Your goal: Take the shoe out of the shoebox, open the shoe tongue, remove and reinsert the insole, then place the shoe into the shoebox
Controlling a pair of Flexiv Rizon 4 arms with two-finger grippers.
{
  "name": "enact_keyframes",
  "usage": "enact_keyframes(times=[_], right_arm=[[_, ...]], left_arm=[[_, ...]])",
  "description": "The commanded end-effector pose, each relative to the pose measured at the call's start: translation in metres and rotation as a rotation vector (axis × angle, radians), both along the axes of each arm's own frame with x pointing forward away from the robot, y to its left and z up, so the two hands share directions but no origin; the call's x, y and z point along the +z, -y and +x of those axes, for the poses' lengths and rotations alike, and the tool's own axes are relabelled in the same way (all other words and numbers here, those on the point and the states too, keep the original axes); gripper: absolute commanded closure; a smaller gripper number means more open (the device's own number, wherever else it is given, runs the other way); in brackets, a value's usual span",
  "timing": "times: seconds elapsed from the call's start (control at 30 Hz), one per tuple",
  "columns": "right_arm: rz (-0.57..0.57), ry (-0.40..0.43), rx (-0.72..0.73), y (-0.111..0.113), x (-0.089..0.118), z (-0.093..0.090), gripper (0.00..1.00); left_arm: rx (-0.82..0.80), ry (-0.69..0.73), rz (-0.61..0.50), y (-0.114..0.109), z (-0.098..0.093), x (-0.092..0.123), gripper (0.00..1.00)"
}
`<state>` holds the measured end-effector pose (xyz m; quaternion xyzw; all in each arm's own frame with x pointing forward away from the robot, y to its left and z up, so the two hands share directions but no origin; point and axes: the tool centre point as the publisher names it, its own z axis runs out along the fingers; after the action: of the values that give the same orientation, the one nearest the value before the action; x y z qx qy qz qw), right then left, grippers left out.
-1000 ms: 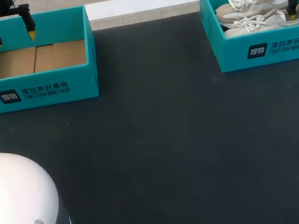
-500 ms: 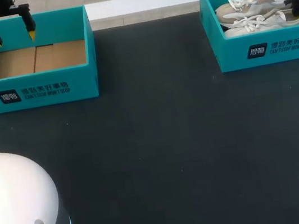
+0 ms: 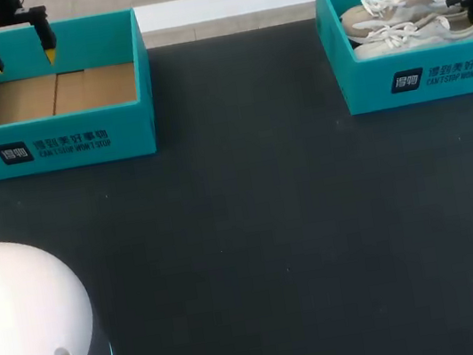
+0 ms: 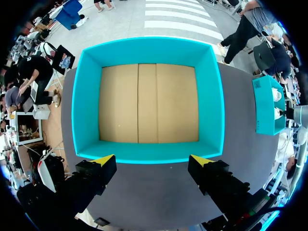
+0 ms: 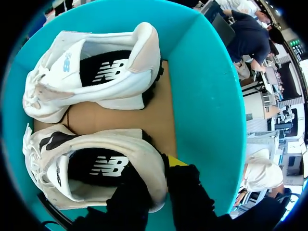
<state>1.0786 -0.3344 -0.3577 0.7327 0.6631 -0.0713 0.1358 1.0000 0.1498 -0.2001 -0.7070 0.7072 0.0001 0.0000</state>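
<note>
While the left gripper [image 4: 153, 161] hangs wide open over the rim of the left shoebox [image 4: 149, 151], holding nothing, the right gripper [image 5: 156, 175] is down inside the right shoebox [image 5: 207, 96]. It is clamped on the heel collar of the nearer sneaker [image 5: 110, 144], with one finger inside and one outside. The second sneaker [image 5: 96, 72] lies alongside. The boxes stand well apart on the dark table [image 3: 254, 229].

Right fingers [image 5: 186, 192] dropped — now clamp near shoe [image 5: 96, 166] at heel.
</note>
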Motion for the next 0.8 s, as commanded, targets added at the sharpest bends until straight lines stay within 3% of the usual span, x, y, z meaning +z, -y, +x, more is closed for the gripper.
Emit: enact_keyframes(times=[0.03, 0.3, 0.8], right_arm=[[-0.032, -0.021, -0.029, -0.004, 0.031, -0.009, 1.0], [-0.069, -0.01, -0.068, -0.005, 0.095, -0.027, 1.0], [-0.122, 0.044, -0.086, -0.026, 0.19, -0.059, 1.0]], left_arm=[[0.0, 0.0, 0.0, 0.0, 0.0, 0.0, 0.0], [0.0, 0.0, 0.0, 0.0, 0.0, 0.0, 0.0], [0.0, 0.0, 0.0, 0.0, 0.0, 0.0, 0.0]])
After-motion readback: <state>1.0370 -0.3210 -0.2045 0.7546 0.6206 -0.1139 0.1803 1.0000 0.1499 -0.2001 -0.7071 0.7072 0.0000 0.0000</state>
